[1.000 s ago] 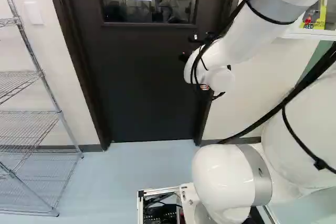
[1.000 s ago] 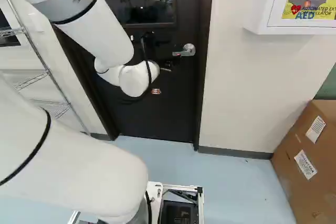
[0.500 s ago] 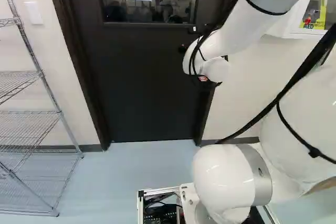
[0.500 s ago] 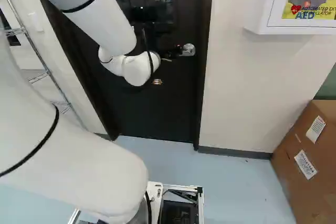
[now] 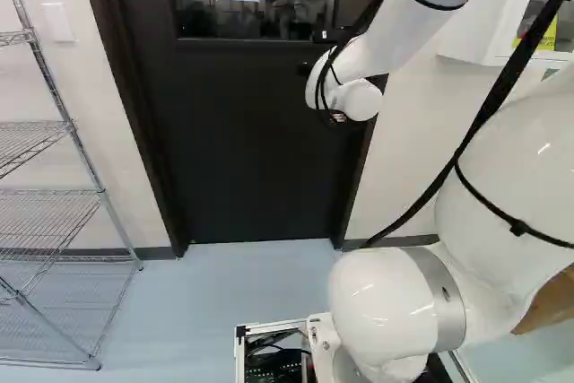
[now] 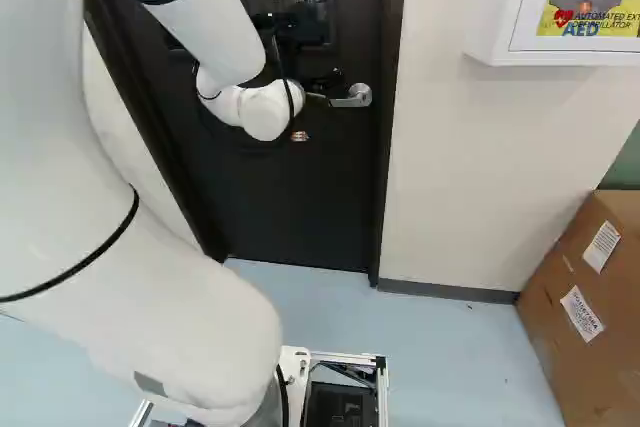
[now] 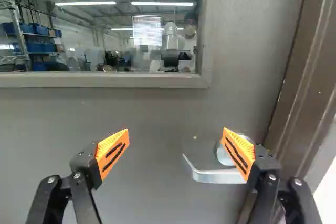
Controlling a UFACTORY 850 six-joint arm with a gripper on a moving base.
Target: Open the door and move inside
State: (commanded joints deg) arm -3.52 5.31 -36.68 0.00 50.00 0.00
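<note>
The dark door (image 5: 251, 150) stands closed in its frame. In the right base view my gripper (image 6: 325, 80), partly hidden by the wrist, is in front of the door just beside the silver lever handle (image 6: 352, 97). The wrist view shows the gripper (image 7: 176, 130) with its two orange-padded fingers wide apart and nothing held. One finger overlaps the round base of the handle (image 7: 218, 176); the lever's free end points into the space between the fingers. Whether that finger touches the handle I cannot tell.
A wire shelf (image 5: 54, 195) stands left of the door. Right of it, a white AED cabinet (image 6: 500, 7) hangs on the wall above a large cardboard box (image 6: 590, 297). The door frame (image 7: 299, 77) runs close beside the handle. The door window (image 7: 105, 30) reflects the room.
The arm's wrist has risen a little along the door, shifting slightly left in the left base view, while its larger links swung. The base and door have not moved.
</note>
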